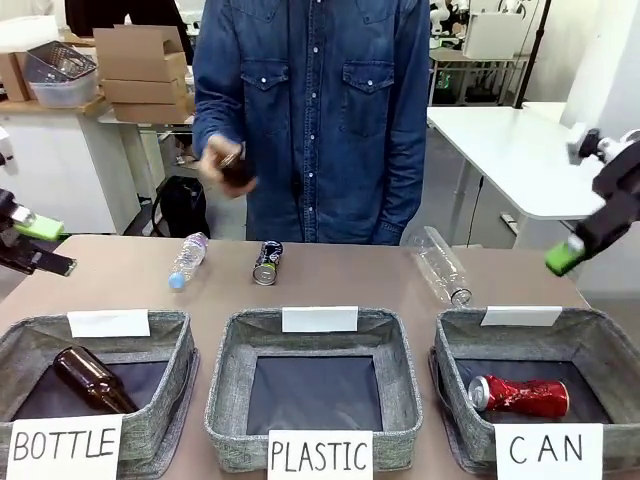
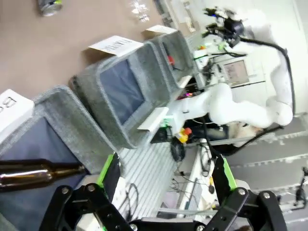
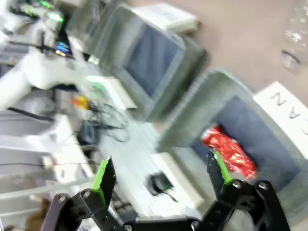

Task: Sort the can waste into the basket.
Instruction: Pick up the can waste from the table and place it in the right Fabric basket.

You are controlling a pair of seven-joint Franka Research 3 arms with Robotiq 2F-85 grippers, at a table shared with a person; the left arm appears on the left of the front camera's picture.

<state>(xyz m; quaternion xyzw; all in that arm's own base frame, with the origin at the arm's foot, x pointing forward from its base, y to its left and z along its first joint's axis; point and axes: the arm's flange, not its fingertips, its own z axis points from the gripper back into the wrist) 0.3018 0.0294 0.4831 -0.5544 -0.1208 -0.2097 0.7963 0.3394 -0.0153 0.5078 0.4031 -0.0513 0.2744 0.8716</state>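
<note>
A crushed shiny red can (image 1: 520,395) lies inside the grey basket (image 1: 610,345) signed "CAN" at the front right. A dark can (image 1: 266,262) lies on the table at the far side, in front of the person. My right gripper (image 1: 572,250) hangs above and behind the CAN basket, open and holding nothing. In the right wrist view the red can (image 3: 230,151) lies in the basket (image 3: 202,110) beyond the open gripper (image 3: 161,173). My left gripper (image 1: 40,245) stands open at the table's far left; in its wrist view the gripper (image 2: 166,175) holds nothing.
The "BOTTLE" basket (image 1: 30,335) holds a brown glass bottle (image 1: 90,378). Between the two sits the "PLASTIC" basket (image 1: 225,360). A small plastic bottle (image 1: 187,258) and a clear bottle (image 1: 440,265) lie on the table. The person's hand holds a dark bottle (image 1: 235,168).
</note>
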